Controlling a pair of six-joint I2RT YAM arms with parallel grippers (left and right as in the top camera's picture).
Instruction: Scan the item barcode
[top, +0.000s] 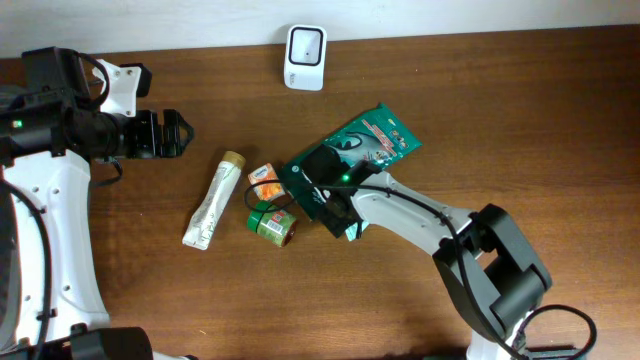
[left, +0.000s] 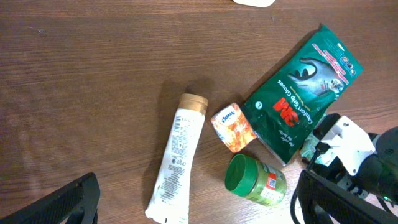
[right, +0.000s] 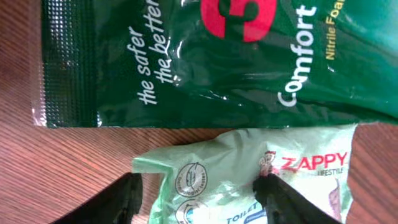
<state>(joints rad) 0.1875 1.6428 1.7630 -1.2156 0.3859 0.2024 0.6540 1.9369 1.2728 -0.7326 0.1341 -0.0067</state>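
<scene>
My right gripper (right: 202, 196) straddles the pale Zappy packet (right: 236, 165), fingers half spread, whether pinching I cannot tell; its long axis runs finger to finger, hard against the glove packet (right: 186, 62); left gripper (top: 170, 133) gapes, well apart; scanner (top: 304, 57) waits across open wooden table (top: 520, 110).

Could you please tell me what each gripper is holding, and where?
Left gripper: nothing. Right gripper straddles the pale green Zappy packet near one end; whether it grips cannot be told.
</scene>
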